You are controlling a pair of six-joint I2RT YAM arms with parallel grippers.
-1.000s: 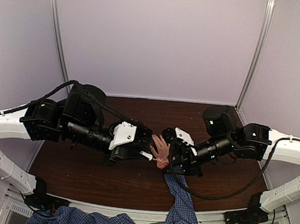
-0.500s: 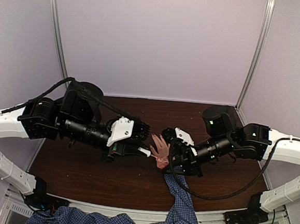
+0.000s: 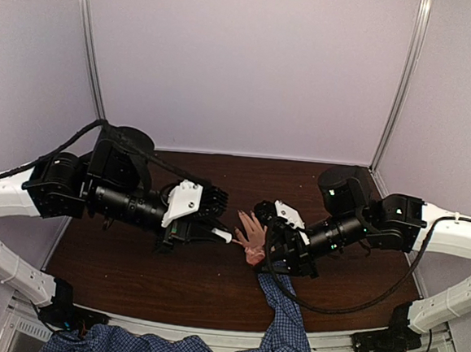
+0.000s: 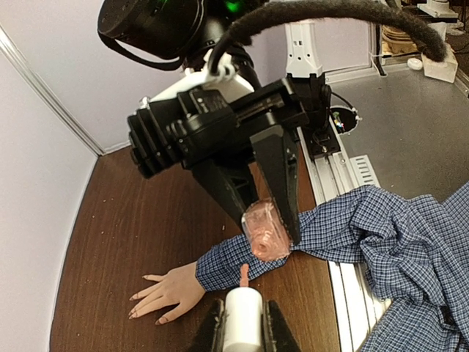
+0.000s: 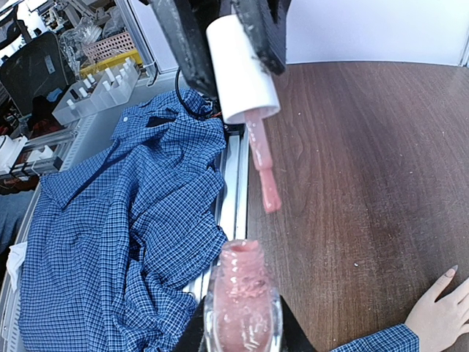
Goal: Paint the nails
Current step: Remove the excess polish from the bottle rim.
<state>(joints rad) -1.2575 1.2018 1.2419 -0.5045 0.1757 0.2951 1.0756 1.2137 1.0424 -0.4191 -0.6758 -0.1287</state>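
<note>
On the brown table (image 4: 132, 220), below and between the two claws, lie the nails (image 4: 134, 297). They are small pinkish tips on the spread fingers of a hand (image 4: 170, 290) that rests palm down. A blue checked sleeve (image 4: 227, 264) covers the wrist and runs back toward the table's near edge, passing under the right claw (image 4: 267, 220).

The left claw (image 5: 223, 37) is clamped on a white cap (image 5: 242, 70). A thin pink brush (image 5: 262, 165) sticks out of the cap, wet with polish. From the left wrist camera the hand sits low and to the left of this claw's fingertips, near but clearly apart from the brush.

Straight ahead of the left claw, the right claw is pinched tight on a small bottle (image 5: 242, 293) of pink polish, its neck open. The brush tip hangs close to that neck without touching it, so the two claws face each other tip to tip above the wrist.

Beyond the right claw's near side, a loose blue checked shirt (image 5: 110, 235) is heaped over the metal rail at the table's edge.
</note>
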